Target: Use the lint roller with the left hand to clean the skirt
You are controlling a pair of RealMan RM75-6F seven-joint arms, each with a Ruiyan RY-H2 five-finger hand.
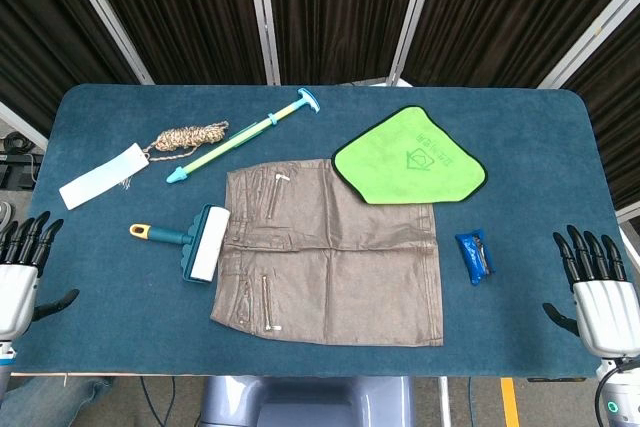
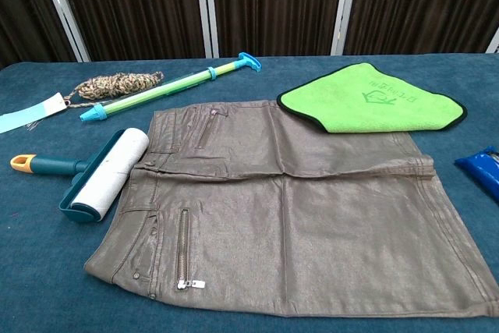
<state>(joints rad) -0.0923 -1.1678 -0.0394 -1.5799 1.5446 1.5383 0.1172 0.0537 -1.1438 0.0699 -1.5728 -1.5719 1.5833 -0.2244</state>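
left hand (image 1: 20,267) spread, empty; roller (image 1: 198,242) looks light and rigid; take its handle (image 1: 160,235) at 9 o'clock of the soft skirt (image 1: 330,257).

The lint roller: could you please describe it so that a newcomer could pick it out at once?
Start from the brown skirt spread mid-table. Against its left edge lies the lint roller, a white drum on a teal handle with a yellow tip. The neighbouring long green-and-blue rod is much thinner and has no drum.

Robot test studio — blue-clothed table (image 1: 520,147), dark pleated curtain backdrop (image 1: 330,7), staged props.
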